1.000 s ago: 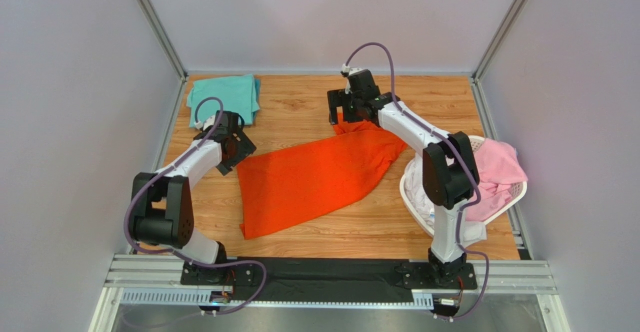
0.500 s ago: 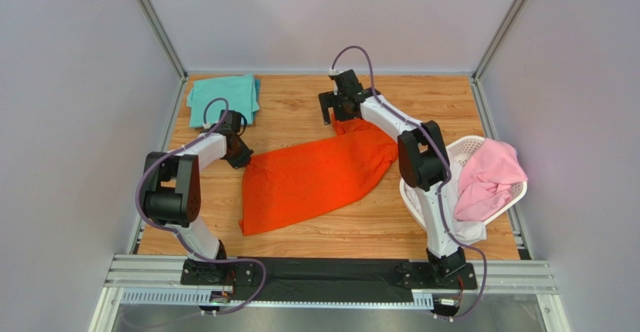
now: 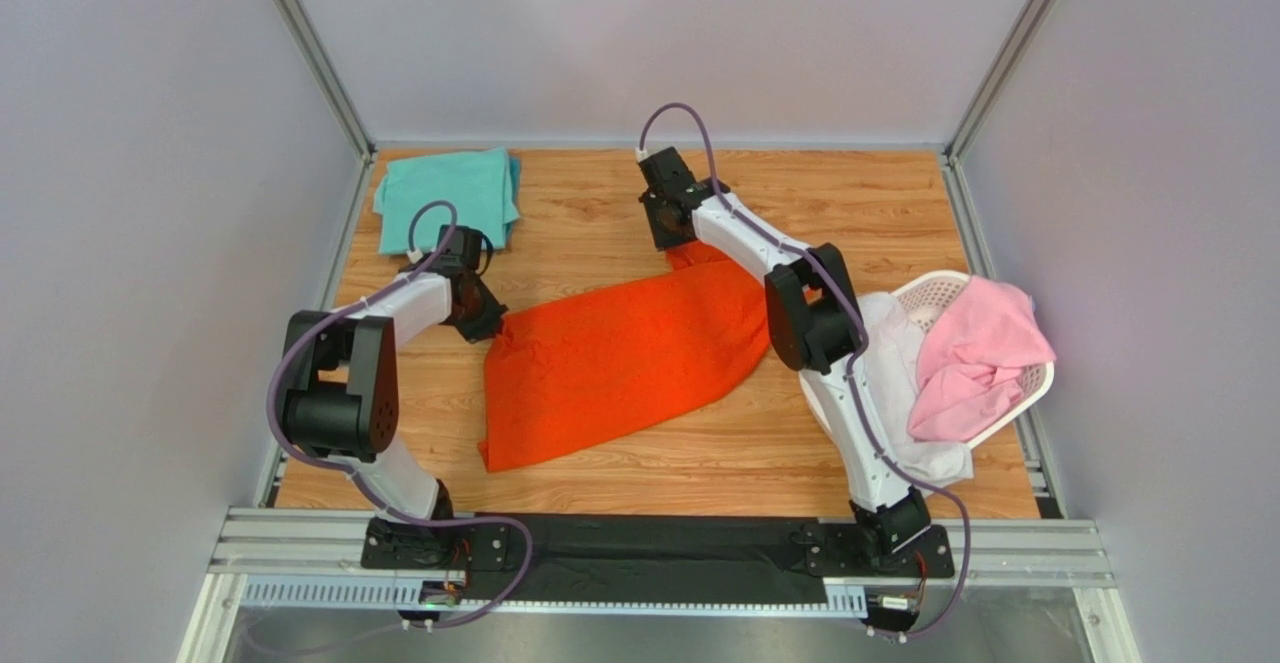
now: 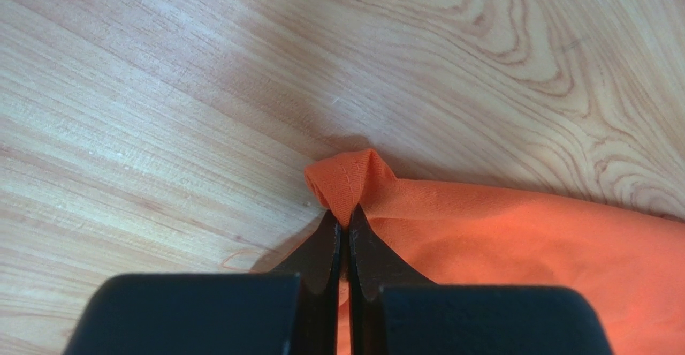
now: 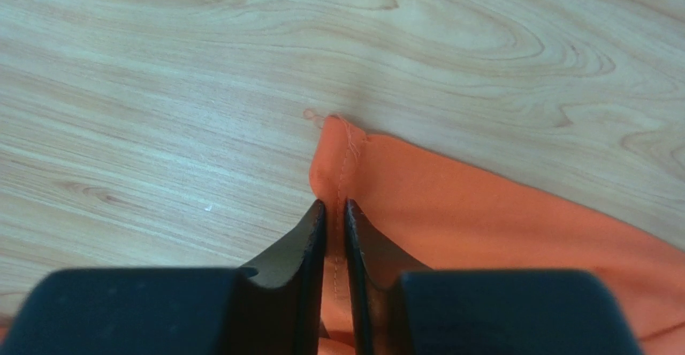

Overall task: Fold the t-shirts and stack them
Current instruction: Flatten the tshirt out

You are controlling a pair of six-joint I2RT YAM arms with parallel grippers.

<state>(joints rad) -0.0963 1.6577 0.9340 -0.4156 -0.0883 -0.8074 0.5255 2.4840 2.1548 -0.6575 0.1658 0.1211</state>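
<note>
An orange-red t-shirt (image 3: 631, 356) lies spread across the middle of the wooden table. My left gripper (image 3: 484, 318) is shut on its left corner (image 4: 354, 182), the cloth pinched into a small fold. My right gripper (image 3: 676, 243) is shut on its far corner (image 5: 342, 162), gripping along the seam. A folded teal-green t-shirt (image 3: 446, 198) rests at the back left. A pale pink t-shirt (image 3: 977, 356) lies on top of white cloth (image 3: 902, 378) in the basket.
The white perforated basket (image 3: 939, 291) stands at the right side of the table, beside my right arm. Grey walls enclose the table on three sides. Bare wood (image 3: 887, 213) shows at the back right.
Both grippers have come down onto the orange-red t-shirt's corners and closed on them, the left first. The right arm has moved a little to the left.
</note>
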